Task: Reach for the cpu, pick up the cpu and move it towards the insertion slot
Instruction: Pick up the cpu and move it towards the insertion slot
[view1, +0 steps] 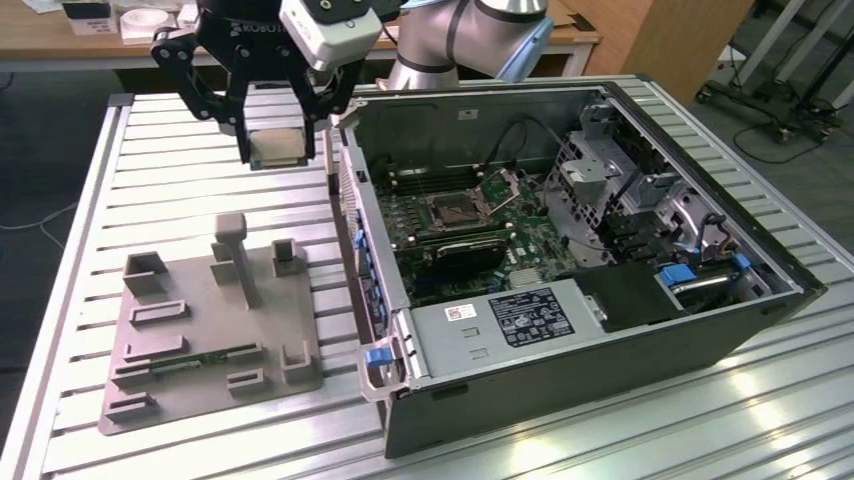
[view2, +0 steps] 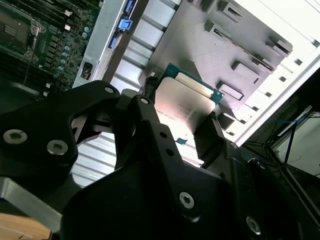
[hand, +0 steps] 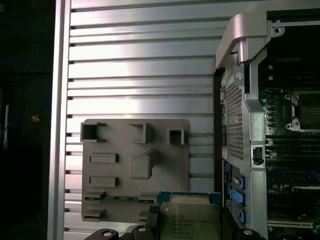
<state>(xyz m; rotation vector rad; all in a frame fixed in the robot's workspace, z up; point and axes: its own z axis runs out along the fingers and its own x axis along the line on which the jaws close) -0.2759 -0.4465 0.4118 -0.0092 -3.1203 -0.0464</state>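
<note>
From my remote station I see the black two-fingered gripper (view1: 283, 135) raised above the ribbed aluminium surface (view1: 174, 190), its jaws closed narrow on the cpu (view1: 284, 144), a small flat square chip with a silver-grey metal top and a thin pale edge. In the second wrist view the cpu (view2: 182, 107) sits clamped between the dark fingers (view2: 207, 137), its green rim exposed at the outer end; in the first wrist view the same chip (hand: 189, 220) hangs above the surface. In the exterior view the held cpu is at about 10 o'clock from the insertion slot (view1: 457, 209), a square processor socket with a silvery metal frame, dark centre and raised hinged plate on the green circuit board inside the open grey computer case (view1: 601, 340). The cpu is outside the case wall, well apart from the slot. A grey moulded parts holder (view1: 200, 340) lies on the surface at about 6 o'clock from the gripper, with a thin green memory stick (view1: 200, 357) lying in it.
</note>
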